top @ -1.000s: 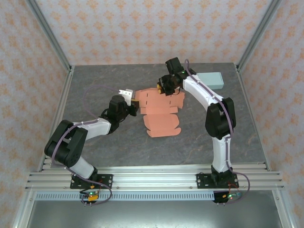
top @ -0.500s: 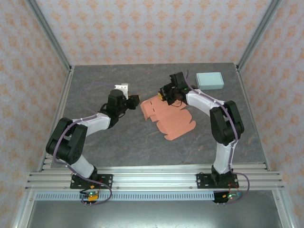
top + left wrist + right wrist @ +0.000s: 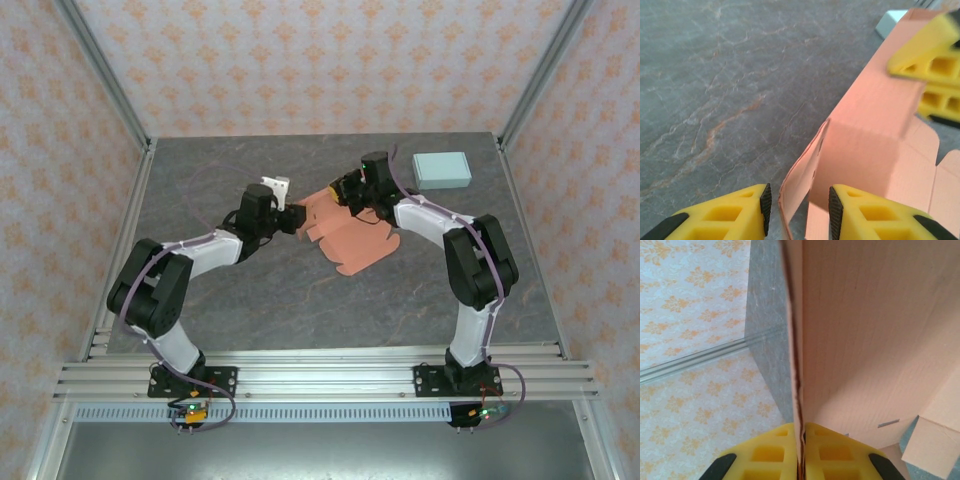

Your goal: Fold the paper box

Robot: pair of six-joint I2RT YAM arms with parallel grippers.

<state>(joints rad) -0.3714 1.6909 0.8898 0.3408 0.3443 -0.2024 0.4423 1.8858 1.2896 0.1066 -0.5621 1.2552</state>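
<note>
1. Tabletop (image 3: 300, 310): grey, marbled stone pattern; carries all below.
2. Box (image 3: 350, 250): unfolded salmon-pink card blank, scored into panels, with notched flaps. It lies about mid-tabletop between the two arms, near end on the surface, far end tilted up. Judged light, thin and springy. It is likely stiff across a panel and yielding at the scores. It is apt to crease or tear if pinched mid-panel, and to slide if pushed unheld. Best taken at a flap edge close to a score, one side held while the other is turned.
3. Left fingers (image 3: 725, 217): yellow, apart, straddling an upturned side flap at the box's left edge. The flap stands in the gap, not gripped so far as can be seen.
4. Right fingers (image 3: 771, 452): yellow, closed tight on the box's far edge, the sheet pinched between them.
5. Teal block (image 3: 442, 168): far right of the tabletop, well apart from the box.
</note>
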